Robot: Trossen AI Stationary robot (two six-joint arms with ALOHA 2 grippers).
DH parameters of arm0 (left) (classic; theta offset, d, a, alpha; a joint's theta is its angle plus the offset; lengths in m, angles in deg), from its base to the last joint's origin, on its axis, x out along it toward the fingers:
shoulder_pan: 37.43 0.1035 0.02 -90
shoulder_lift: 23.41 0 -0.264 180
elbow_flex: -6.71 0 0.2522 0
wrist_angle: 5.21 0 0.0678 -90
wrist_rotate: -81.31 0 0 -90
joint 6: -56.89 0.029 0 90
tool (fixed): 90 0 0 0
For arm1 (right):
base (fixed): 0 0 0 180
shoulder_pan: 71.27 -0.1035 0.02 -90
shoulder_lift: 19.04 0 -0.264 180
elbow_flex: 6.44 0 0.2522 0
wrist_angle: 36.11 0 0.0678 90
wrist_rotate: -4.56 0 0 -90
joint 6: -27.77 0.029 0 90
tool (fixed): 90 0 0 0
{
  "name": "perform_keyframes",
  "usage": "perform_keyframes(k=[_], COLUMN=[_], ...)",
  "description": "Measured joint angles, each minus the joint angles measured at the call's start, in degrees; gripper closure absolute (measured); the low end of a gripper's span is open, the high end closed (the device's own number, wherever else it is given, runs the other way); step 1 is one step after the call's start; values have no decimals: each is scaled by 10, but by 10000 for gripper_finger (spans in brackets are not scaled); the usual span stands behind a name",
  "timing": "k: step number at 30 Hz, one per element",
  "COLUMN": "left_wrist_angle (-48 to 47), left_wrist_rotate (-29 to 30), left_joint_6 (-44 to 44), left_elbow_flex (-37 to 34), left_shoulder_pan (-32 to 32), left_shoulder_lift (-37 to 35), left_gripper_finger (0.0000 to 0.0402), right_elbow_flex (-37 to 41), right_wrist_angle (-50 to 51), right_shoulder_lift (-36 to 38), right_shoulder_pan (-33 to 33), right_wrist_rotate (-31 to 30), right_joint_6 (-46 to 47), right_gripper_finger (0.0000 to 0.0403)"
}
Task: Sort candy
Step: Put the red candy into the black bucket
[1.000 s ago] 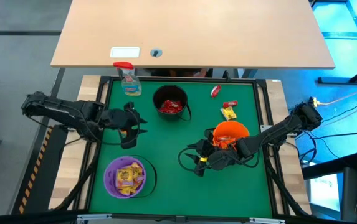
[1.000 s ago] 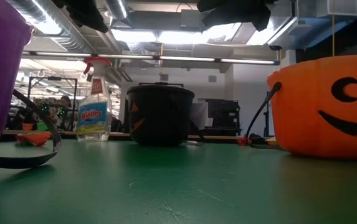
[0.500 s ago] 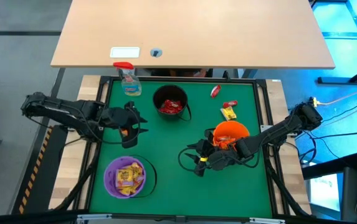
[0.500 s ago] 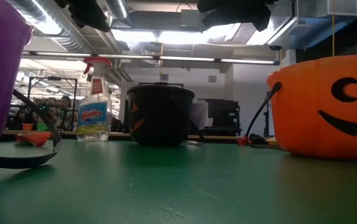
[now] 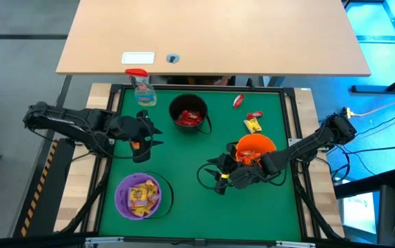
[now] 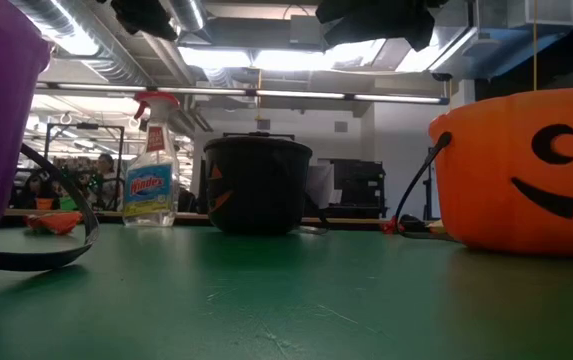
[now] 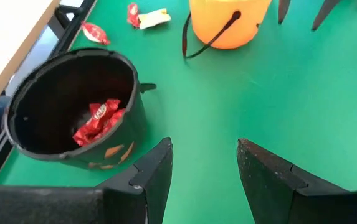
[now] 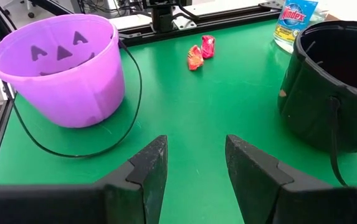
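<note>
While our left gripper hangs open & empty between black bucket and purple one, right gripper – also spread, holding nothing – sits by the orange bucket. Candy lies loose near the mat's far edge – more in buckets.

Spray bottle far left on tabletop; three buckets apart; loose candy far right.

Red, yellow candy loose on mat; more inside buckets.
</note>
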Motion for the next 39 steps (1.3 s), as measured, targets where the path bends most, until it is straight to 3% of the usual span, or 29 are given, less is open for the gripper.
perform_keyframes(k=[17,26,30,39], left_wrist_angle=[0,33,59,104], left_wrist_rotate=[17,4,-17,-6], left_joint_6=[18,-7,-15,-13], left_elbow_flex=[6,-68,-93,-97], left_shoulder_pan=[8,39,52,70], left_shoulder_lift=[-33,-106,-130,-140], left_gripper_finger=[234,234,234,234], right_elbow_flex=[0,0,0,0], right_wrist_angle=[3,45,74,195], right_shoulder_lift=[0,4,26,120], right_shoulder_pan=[0,4,20,94], right_wrist_rotate=[0,2,6,36], right_joint_6=[0,0,0,-4], right_gripper_finger=[244,244,244,244])
